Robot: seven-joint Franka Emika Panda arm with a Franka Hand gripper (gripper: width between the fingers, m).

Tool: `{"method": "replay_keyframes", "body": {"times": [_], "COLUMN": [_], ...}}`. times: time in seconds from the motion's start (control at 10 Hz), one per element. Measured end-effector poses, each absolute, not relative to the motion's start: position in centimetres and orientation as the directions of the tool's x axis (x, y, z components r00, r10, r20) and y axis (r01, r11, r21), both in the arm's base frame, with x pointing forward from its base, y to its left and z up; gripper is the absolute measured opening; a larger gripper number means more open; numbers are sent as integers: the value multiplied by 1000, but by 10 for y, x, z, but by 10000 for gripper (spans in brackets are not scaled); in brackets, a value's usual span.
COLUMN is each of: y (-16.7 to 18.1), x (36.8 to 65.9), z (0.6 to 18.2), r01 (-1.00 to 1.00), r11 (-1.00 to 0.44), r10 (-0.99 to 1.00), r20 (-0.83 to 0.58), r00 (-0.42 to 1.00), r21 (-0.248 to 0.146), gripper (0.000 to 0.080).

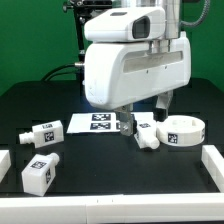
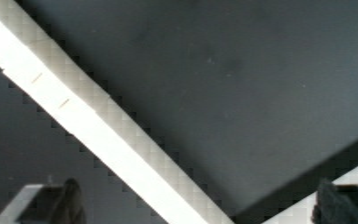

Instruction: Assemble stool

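The stool lies in loose white tagged parts on the black table. The round seat ring (image 1: 183, 130) is at the exterior view's right. One blocky leg (image 1: 146, 134) lies beside it, just below the arm. Two more legs lie at the exterior view's left, one (image 1: 42, 133) further back and one (image 1: 40, 174) near the front. My gripper (image 1: 146, 113) hangs under the big white arm body, above the table near the middle leg. In the wrist view my gripper (image 2: 197, 203) is open, its dark fingertips (image 2: 51, 203) wide apart with nothing held between them. No stool part shows in the wrist view.
The marker board (image 1: 100, 122) lies flat behind the gripper. White rails edge the table at the exterior view's left (image 1: 5, 160), right (image 1: 214, 160) and front. A white straight bar (image 2: 105, 120) crosses the wrist view diagonally over the black table (image 2: 247, 80).
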State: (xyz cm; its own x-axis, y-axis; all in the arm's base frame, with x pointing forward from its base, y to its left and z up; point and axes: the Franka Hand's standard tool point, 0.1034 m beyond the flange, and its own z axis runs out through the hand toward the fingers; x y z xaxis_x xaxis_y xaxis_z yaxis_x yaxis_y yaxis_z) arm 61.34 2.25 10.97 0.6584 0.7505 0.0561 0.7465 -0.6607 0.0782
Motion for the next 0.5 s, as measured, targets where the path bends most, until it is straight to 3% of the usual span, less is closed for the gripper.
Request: {"method": "replay_keyframes", "body": {"times": [0.5], "y": [24], "x": [612], "z": [110], "r01": [746], "r11": [-661], "r10": [750], "r20": [56], "r00": [659], "r21": [77], "gripper": [650]}}
